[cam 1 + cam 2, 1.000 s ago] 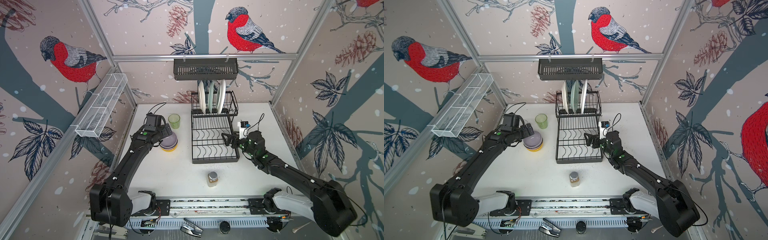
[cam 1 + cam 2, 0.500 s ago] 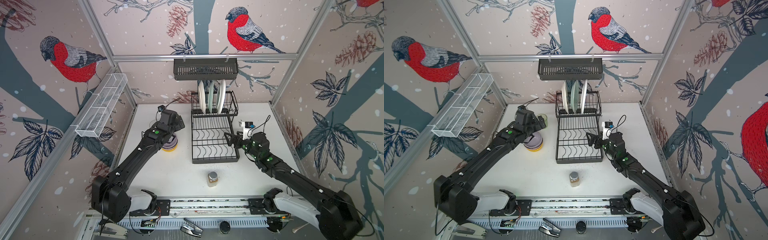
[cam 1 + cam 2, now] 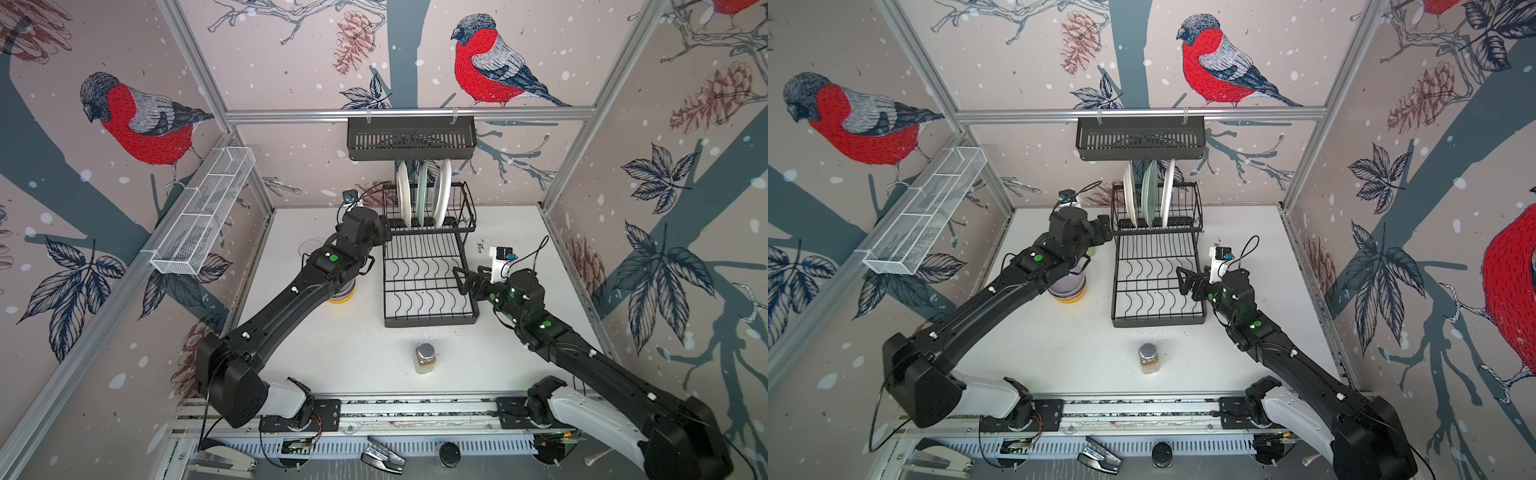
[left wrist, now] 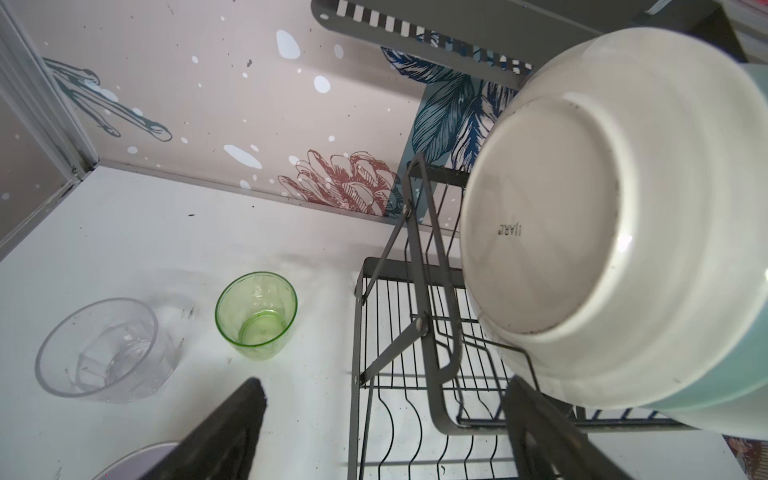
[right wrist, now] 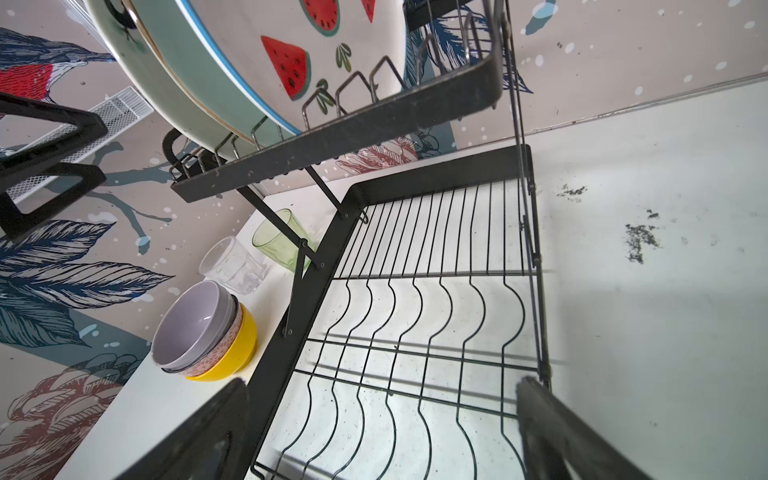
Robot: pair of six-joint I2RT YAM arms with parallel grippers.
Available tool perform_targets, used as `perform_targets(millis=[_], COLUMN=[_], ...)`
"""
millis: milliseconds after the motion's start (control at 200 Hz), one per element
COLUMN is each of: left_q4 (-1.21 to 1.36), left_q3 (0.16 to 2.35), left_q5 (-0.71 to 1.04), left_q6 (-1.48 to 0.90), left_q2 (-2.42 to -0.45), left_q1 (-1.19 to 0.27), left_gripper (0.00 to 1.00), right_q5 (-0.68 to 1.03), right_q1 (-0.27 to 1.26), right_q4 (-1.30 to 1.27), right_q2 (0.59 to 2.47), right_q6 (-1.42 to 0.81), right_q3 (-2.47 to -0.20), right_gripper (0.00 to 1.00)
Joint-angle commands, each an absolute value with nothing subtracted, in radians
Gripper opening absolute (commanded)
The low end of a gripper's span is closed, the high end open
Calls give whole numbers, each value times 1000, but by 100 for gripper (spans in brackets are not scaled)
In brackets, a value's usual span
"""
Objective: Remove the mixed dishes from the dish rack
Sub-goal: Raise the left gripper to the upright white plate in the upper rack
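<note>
The dish rack point(image 3: 428, 286) stands at the back middle, its wavy lower tier bare. Its raised tier holds a white plate point(image 3: 402, 195), a pale green plate point(image 3: 422, 191) and a watermelon plate point(image 5: 291, 54), all on edge. My left gripper point(image 4: 384, 386) is open at the tier's left end, just short of the white plate point(image 4: 582, 216). My right gripper point(image 5: 382, 384) hangs open over the lower tier's right side. Left of the rack sit the stacked lilac, pink-patterned and yellow bowls point(image 5: 203, 332), a green tumbler point(image 4: 255, 316) and a clear tumbler point(image 4: 99, 353).
A small silver-capped jar point(image 3: 424, 358) stands in front of the rack. A black slotted basket point(image 3: 411, 143) hangs on the back rail just above the plates. A white mesh tray point(image 3: 205, 208) is fixed along the left wall.
My left arm swung from above the bowls and tumblers to the left end of the plate tier, its jaws narrowing slightly. My right gripper shifted slightly along the rack's right edge.
</note>
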State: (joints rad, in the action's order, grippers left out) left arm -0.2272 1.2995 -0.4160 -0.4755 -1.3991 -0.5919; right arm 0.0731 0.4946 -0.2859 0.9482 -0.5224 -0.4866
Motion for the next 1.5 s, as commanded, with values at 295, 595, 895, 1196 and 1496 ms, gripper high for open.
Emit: perform_targets(millis=[295,595,895,1196,1496], left_q4=[-35,-7,-3,9,15], left_q3=[1374,1452,1508,1510,1492], left_q5=[-260,-203,-200,-227,-231], left_q6=[-407,-394,-393,-397,-399], left_q2=[-1447,-1523,-1584,-1581,-1556], left_q1=[-598,-602,-620,-632,-654], left_gripper=[78,71,65,65,65], right_q5=[43,20,13,12,19], right_q1=[497,496,497,494,493], right_q4=[-280,-281,-274,-281,-288], right_q2=[963,977,983,983,1007], right_q6=[-565,-563,-565,-547,-526], right_q3=[-505,-508,-490,-474,-485], right_gripper=[100,99,100,100,99])
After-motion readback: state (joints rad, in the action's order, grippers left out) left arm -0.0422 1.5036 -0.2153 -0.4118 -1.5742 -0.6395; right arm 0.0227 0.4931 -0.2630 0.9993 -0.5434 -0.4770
